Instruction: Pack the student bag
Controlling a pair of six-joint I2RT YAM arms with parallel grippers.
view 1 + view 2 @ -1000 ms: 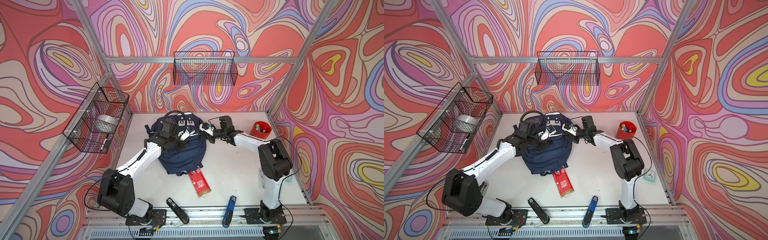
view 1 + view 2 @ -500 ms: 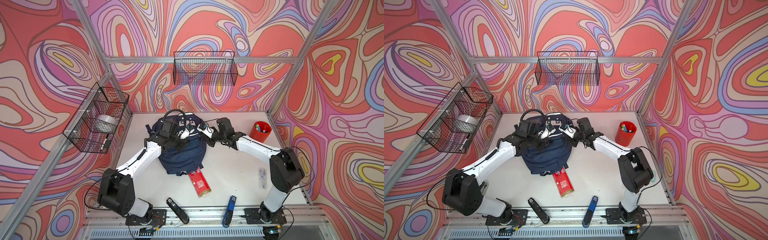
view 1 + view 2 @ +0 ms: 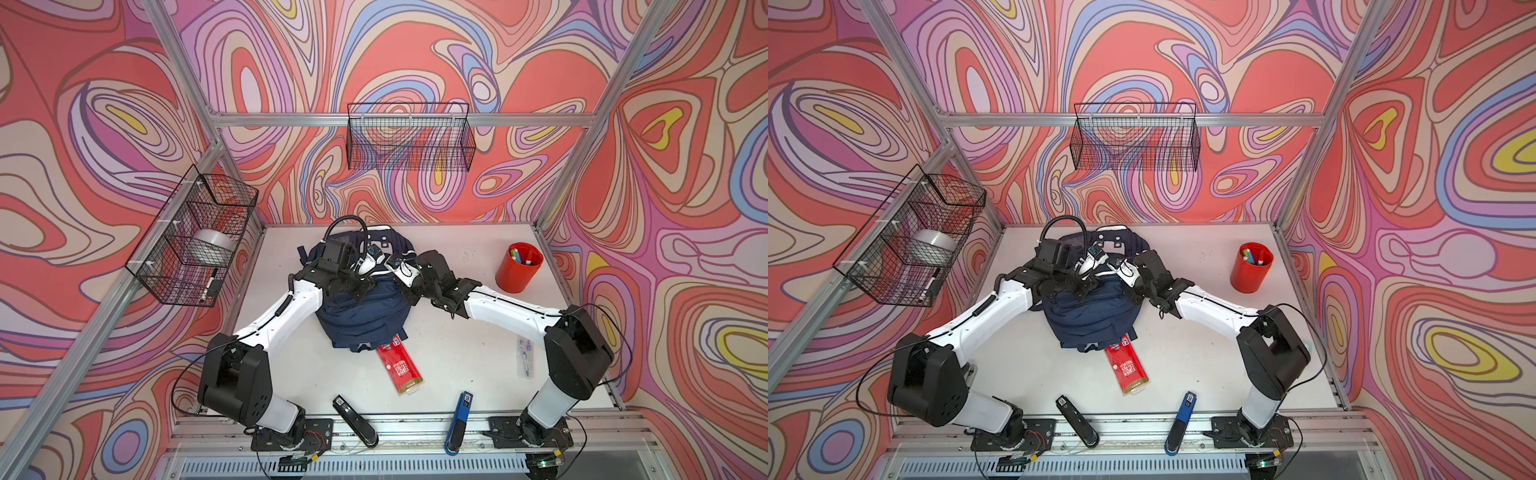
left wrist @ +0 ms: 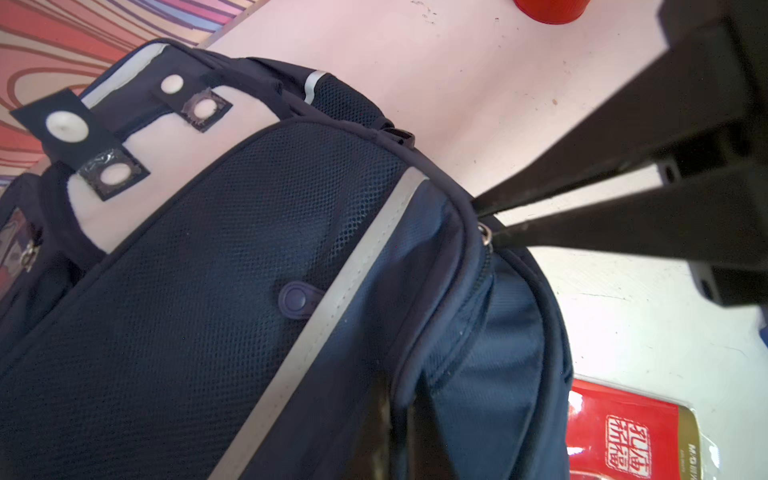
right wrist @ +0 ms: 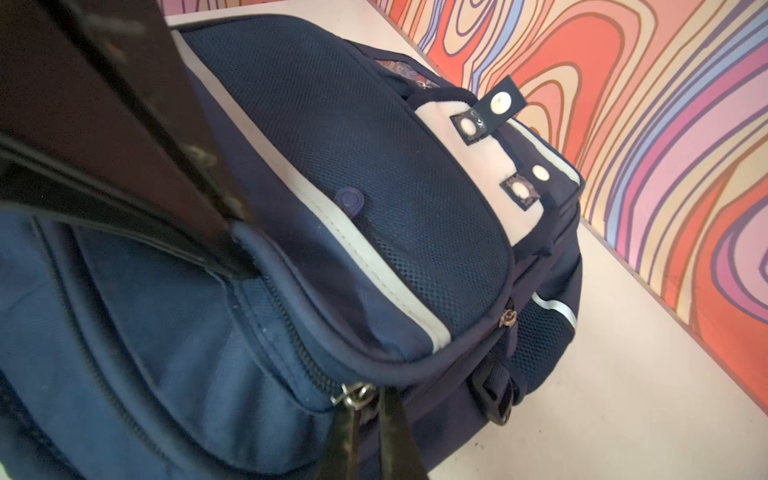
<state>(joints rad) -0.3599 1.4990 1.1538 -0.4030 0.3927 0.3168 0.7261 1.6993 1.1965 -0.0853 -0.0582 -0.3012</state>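
Note:
The student bag (image 3: 360, 322) (image 3: 1090, 320), navy with pale stripes and a white patch, lies flat mid-table. My left gripper (image 4: 399, 419) is shut on a ridge of the bag's fabric beside a zipper line; both top views show it over the bag's upper middle (image 3: 362, 291) (image 3: 1084, 291). My right gripper (image 5: 365, 419) is shut on a metal zipper pull (image 5: 353, 395) at the bag's side edge. In the left wrist view its black fingers (image 4: 582, 232) meet at that pull (image 4: 484, 233). The two grippers (image 3: 406, 293) sit close together.
A red packet (image 3: 399, 368) pokes from under the bag's near end. A red cup of markers (image 3: 519, 270) stands back right. Black stapler (image 3: 355, 422) and blue stapler (image 3: 459, 422) lie at the front edge, a clear pen pack (image 3: 524, 357) at right. Wire baskets (image 3: 195, 237) (image 3: 409, 139) hang on the walls.
My right gripper has slid left and toward the front along the bag's edge with the zipper pull, and its elbow has swung out to the right. The left gripper has barely moved.

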